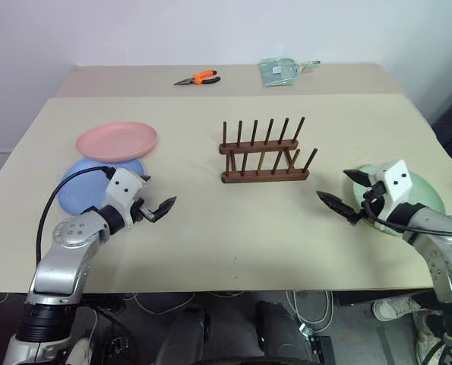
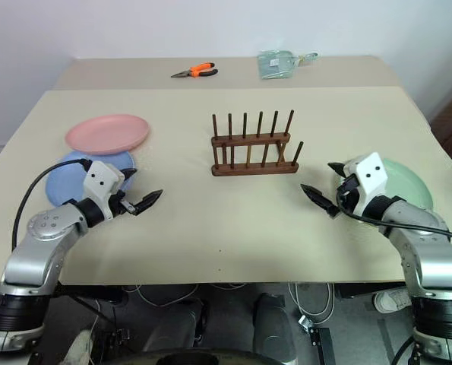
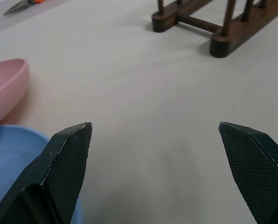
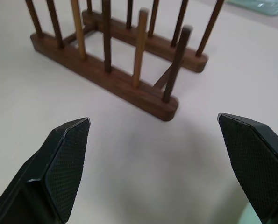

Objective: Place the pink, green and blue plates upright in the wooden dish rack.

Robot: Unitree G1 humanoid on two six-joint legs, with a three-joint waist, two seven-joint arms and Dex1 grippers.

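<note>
The wooden dish rack (image 1: pixel 264 152) is standing empty near the middle of the beige table (image 1: pixel 210 236), its two rows of thin pegs pointing up. Off to the robot's left, the pink plate (image 1: pixel 117 140) is lying flat, its near edge overlapping the blue plate (image 1: pixel 89 185), which is lying just in front of it. On the far right side the green plate (image 1: pixel 423 190) is resting flat too, partly hidden behind the right arm. The left gripper (image 1: pixel 156 205) is hovering just above the table beside the blue plate, its two black fingers spread wide and holding nothing. The right gripper (image 1: pixel 346 196) is hanging over the left edge of the green plate, also spread wide and empty, and it is pointing toward the rack. At the back, on a second table, orange-handled pliers (image 1: pixel 198 77) are lying well apart from a clear plastic bag (image 1: pixel 281 71).
</note>
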